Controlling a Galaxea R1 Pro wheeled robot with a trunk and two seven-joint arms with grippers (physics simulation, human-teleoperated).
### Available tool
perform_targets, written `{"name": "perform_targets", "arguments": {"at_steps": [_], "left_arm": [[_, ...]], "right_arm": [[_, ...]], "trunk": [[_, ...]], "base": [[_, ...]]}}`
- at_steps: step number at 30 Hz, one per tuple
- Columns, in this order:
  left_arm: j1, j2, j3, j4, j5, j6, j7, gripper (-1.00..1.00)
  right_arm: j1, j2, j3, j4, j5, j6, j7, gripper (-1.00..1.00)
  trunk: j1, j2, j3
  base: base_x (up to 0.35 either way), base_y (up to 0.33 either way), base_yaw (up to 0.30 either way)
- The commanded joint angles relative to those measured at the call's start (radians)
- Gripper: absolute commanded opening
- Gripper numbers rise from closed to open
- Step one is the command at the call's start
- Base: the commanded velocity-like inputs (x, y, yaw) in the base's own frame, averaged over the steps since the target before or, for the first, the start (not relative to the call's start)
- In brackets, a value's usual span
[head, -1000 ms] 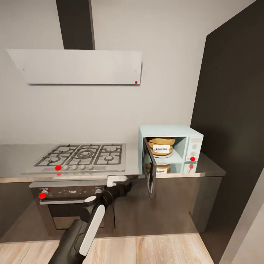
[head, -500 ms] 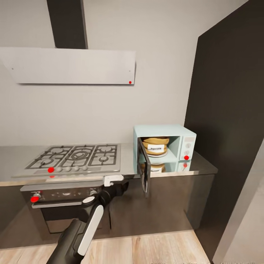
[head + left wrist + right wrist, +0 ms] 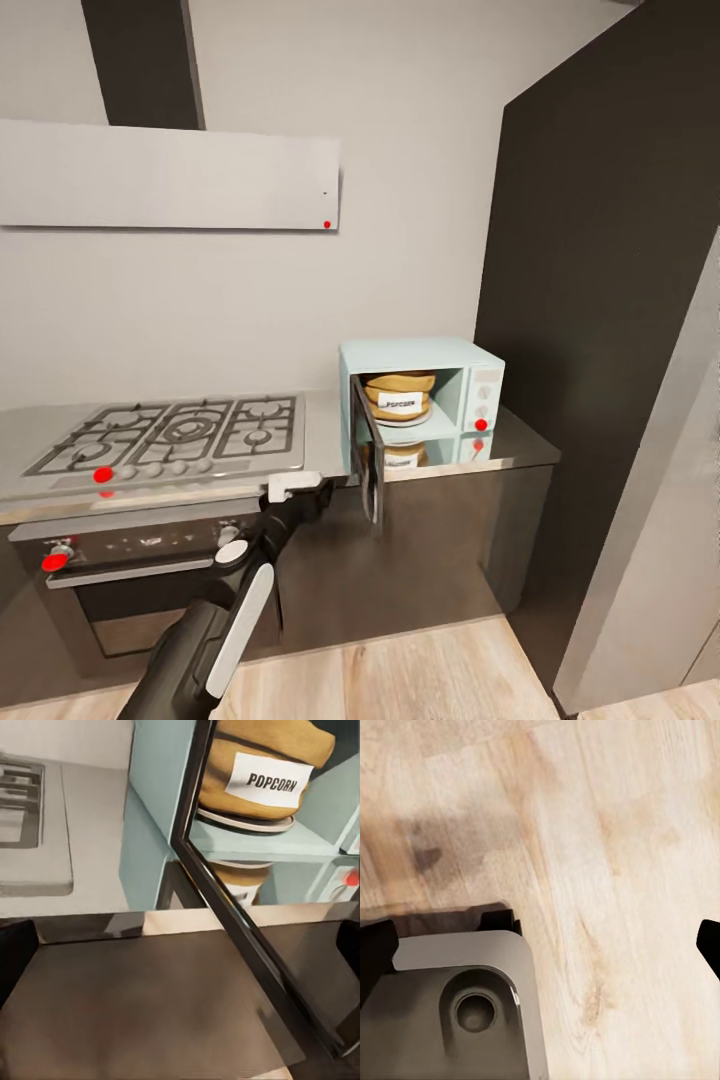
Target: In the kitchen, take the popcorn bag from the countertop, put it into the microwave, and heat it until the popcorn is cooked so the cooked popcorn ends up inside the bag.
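1. Left gripper (image 3: 318, 494): it hangs in front of the cabinet fronts, just below the edge of the countertop (image 3: 325, 430). In the left wrist view its dark fingertips sit at the two side edges with nothing between them, so it appears spread wide and empty.
2. Gas hob (image 3: 170, 432): one unit, set into the countertop up and to the left of the left gripper. One oven (image 3: 130, 565) sits below the hob, to the gripper's left.
3. Microwave (image 3: 420, 400): one unit, up and to the right of the left gripper. Its door (image 3: 366, 466) stands swung open, the door's free edge just to the right of the gripper.
4. Popcorn bag (image 3: 262, 769): one bag, upright on the turntable plate (image 3: 244, 821) inside the microwave cavity, label facing out. The second bag shape below it is judged to be a reflection. No popcorn kernels can be made out.
5. Right gripper (image 3: 540, 937): it points down at the wooden floor (image 3: 607, 832). Dark fingertips show at both side edges; it appears open and holds nothing.
6. Step in hand: judged from the scene, loading is complete and the door is not yet shut.
7. Next move: bring the left gripper against the outer face of the door, push it shut, then start the heating control (image 3: 481, 424).
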Motion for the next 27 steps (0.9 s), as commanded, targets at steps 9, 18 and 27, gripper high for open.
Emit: {"name": "perform_targets", "arguments": {"at_steps": [9, 18, 27], "left_arm": [[-0.001, -0.001, -0.002, 0.006, 0.010, -0.002, 0.010, 1.00], [-0.001, -0.001, -0.011, 0.011, 0.014, 0.000, -0.005, 1.00], [-0.001, 0.000, -0.011, 0.014, 0.010, -0.002, -0.006, 1.00]], "right_arm": [[-0.001, -0.001, -0.007, 0.003, 0.007, -0.006, 0.002, 1.00], [-0.001, 0.005, -0.007, 0.003, 0.006, -0.006, 0.002, 1.00], [-0.001, 0.003, -0.007, 0.003, 0.006, -0.006, 0.002, 1.00]], "trunk": [[0.000, -0.001, -0.001], [0.000, -0.001, 0.001], [0.000, -0.001, 0.008]], "base": [[0.222, 0.000, -0.001], [0.174, 0.000, -0.060], [0.001, 0.000, -0.204]]}}
